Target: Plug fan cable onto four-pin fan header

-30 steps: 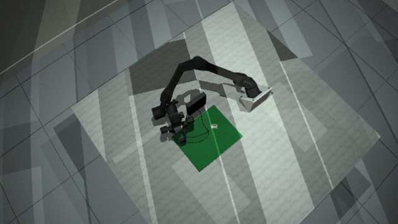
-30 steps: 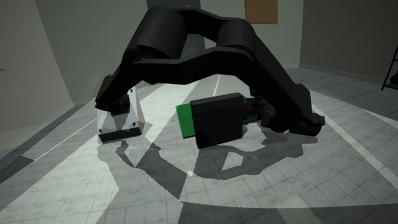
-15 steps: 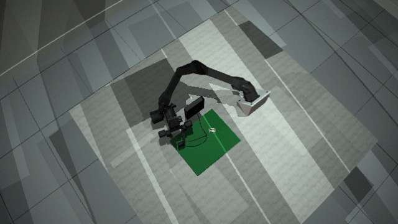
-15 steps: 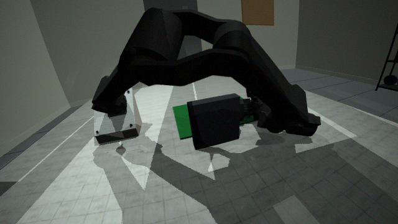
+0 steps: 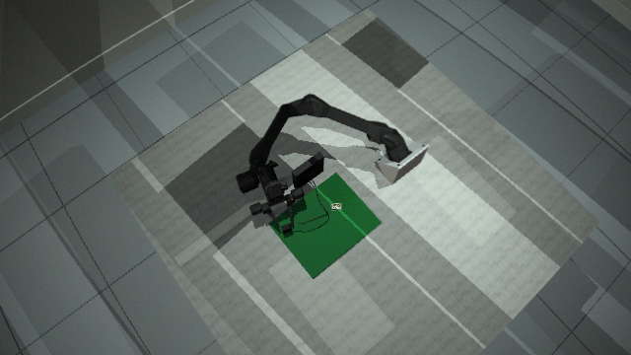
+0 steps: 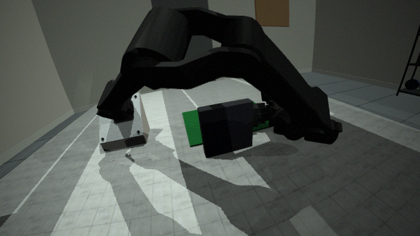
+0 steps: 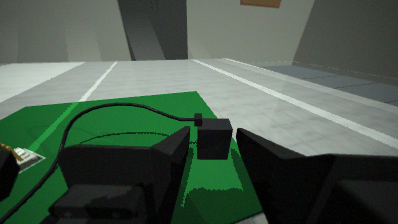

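The green board (image 5: pixel 340 242) (image 6: pixel 190 131) (image 7: pixel 30 120) lies flat. A small white piece with gold-coloured parts, apparently the pin header (image 5: pixel 336 206) (image 7: pixel 27 158), is on it, away from the plug. The black block-shaped plug (image 5: pixel 287 230) (image 7: pixel 215 140) is upright near the board's left corner in the top view; whether its underside rests on the board cannot be told. My gripper (image 5: pixel 284 224) (image 7: pixel 213 131) is open around the plug, with a gap on each side. The thin black cable (image 5: pixel 327 214) (image 7: pixel 120 104) loops from the plug toward the fan (image 5: pixel 308 170) (image 6: pixel 226 128).
The fan is a dark upright block beside the board's edge, close to the wrist. The cable loop lies between the plug and the header. The arm's pale base (image 5: pixel 401 168) (image 6: pixel 121 131) stands beyond the board's far corner. Broad shadows and light stripes cross the table.
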Controlling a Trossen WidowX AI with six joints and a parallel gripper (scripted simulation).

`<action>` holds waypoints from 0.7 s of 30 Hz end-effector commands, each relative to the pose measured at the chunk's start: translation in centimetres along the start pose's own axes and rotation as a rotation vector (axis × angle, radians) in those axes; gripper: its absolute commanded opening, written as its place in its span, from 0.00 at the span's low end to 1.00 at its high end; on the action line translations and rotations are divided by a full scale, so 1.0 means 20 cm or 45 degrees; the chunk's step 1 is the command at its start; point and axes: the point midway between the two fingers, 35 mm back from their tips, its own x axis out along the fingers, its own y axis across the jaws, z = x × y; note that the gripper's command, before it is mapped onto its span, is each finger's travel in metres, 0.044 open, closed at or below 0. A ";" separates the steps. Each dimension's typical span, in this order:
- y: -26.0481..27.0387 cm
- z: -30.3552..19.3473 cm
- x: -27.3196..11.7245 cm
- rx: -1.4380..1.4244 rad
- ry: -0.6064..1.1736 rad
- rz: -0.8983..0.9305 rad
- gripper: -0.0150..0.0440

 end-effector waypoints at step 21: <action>-0.01 0.15 -0.36 -0.011 0.004 -0.013 0.60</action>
